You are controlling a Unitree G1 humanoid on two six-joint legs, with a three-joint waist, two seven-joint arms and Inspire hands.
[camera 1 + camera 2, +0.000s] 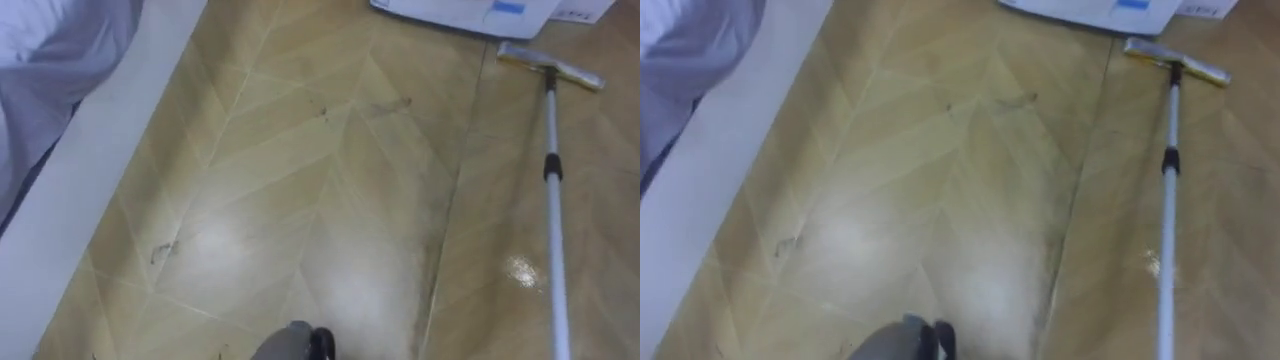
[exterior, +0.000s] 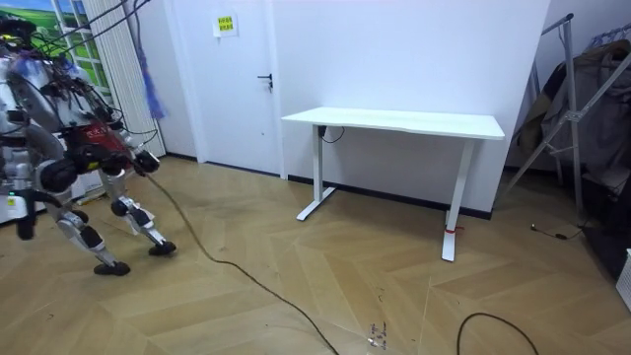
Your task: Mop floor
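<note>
Nearest, at the bottom edge of the eye views, is a grey and dark rounded shape [image 1: 297,343]; what it is cannot be told.

The wooden floor [image 1: 300,200] is laid in a herringbone pattern. It carries small dark scuff marks [image 1: 160,250] on the left and a bright glint [image 1: 520,270] beside the mop handle.

The mop [image 1: 551,170] is on the right. Its pale handle runs from the bottom edge straight away from the robot, and its flat head [image 1: 550,65] lies across the floor at the far end. Its near end leaves the picture, so it cannot be told whether a hand grips it.

A white board [image 1: 80,200] runs diagonally along the left, with pale cloth [image 1: 50,50] beyond it. A white box [image 1: 470,12] sits on the floor just beyond the mop head, apart from it.

In the room view, the robot stands at the left, bent forward, well apart from a white table [image 2: 394,123] by the wall. One dark hand [image 2: 148,161] is held out in front of it. Which hand this is cannot be told. Whether either hand is clenched, relaxed or grasping anything cannot be told.

A clothes rack [image 2: 577,99] stands at the room view's right.
</note>
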